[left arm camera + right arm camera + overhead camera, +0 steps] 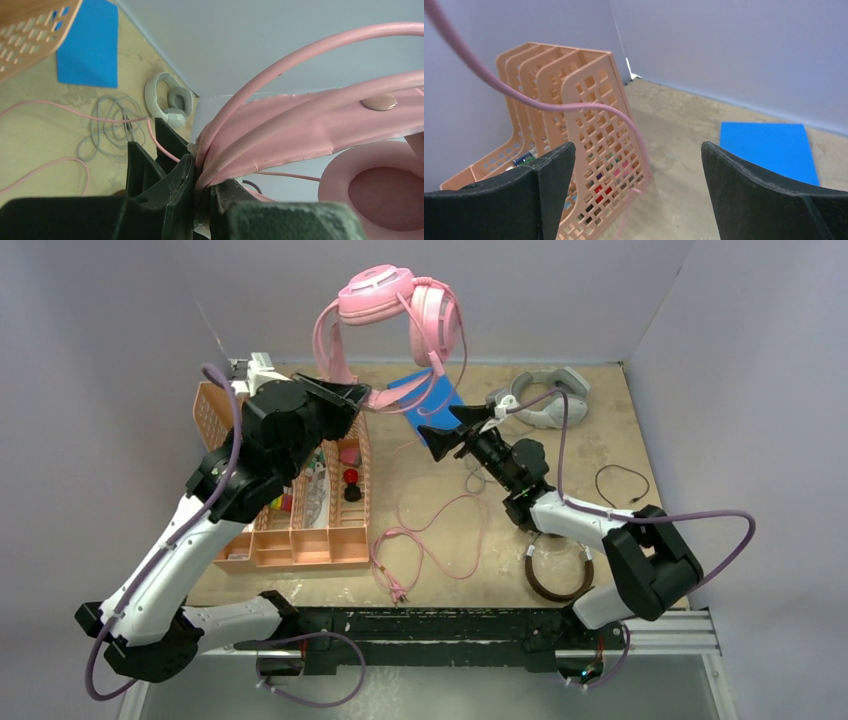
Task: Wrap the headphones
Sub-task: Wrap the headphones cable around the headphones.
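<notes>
Pink over-ear headphones (390,295) hang raised; my left gripper (362,397) clamps headband (300,125); pink cable (445,540) trails to table (620,420); my right gripper (455,430), jaws wide apart, sits near cable.

Pink headset (378,292): headband smooth, semi-gloss plastic; ear cushion matt, leather-like.
Pink cable (574,107): smooth, rubbery sheath.
File rack (589,115): perforated peach plastic, low sheen.
Table (500,570): rough, mottled tan board.
Blue sheet (769,150): matt, flat.
Right gripper fingers (549,170): matt black plastic, fine-grained.
</notes>
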